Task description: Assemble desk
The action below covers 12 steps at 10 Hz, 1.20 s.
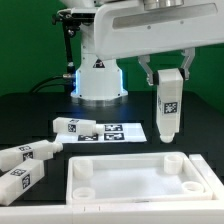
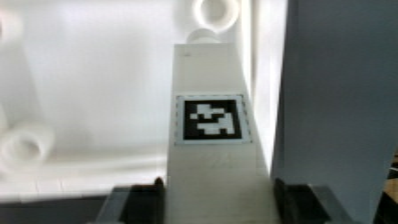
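The white rimmed tabletop panel (image 1: 140, 177) lies on the black table at the front of the exterior view, with round sockets in its corners. My gripper (image 1: 169, 78) is shut on a white square-section leg (image 1: 169, 108) that carries a black-and-white tag and hangs upright above the panel's far corner on the exterior view's right. In the wrist view the held leg (image 2: 217, 120) runs away from my dark fingers (image 2: 139, 200), its tip near a round socket (image 2: 217, 15) of the tabletop (image 2: 89, 110). Three loose legs (image 1: 28, 154) lie on the exterior view's left.
The marker board (image 1: 120, 131) lies flat behind the tabletop. The white robot base (image 1: 99, 77) with the triangle logo stands at the back. One loose leg (image 1: 72, 126) rests on the marker board.
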### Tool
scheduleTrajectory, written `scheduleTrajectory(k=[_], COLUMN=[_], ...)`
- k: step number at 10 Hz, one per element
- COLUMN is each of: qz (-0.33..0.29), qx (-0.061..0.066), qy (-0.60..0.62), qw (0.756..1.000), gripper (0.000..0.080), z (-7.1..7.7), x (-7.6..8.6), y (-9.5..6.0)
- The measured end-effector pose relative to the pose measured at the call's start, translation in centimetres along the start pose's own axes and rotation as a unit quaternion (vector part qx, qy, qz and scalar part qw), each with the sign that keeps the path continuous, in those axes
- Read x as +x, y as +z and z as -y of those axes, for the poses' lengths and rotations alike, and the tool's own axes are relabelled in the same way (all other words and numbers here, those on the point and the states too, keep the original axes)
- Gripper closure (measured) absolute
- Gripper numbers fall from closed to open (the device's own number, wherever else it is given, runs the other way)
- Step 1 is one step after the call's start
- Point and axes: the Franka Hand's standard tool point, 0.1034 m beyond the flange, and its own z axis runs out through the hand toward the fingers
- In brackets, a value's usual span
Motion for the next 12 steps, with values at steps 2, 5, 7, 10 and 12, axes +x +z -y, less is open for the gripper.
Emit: scheduleTrajectory(k=[2,5,7,10,12], qz=[-0.070,-0.104,-0.126,-0.126,-0.126], qx=[-0.014,-0.011,-0.009,-0.011,-0.013], qy=[-0.033,-0.033,-0.041,-0.047,-0.058], qw=[0.997,0.994,0.991,0.991,0.990], gripper=[0.0515,0.0515,0.0515,0.0515,0.0515], z=[1.8,1.9,2.2,2.3,2.8], x=[0.8,1.1,3.2,3.2,2.6], y=[0.1,0.7,1.8,1.9,3.3])
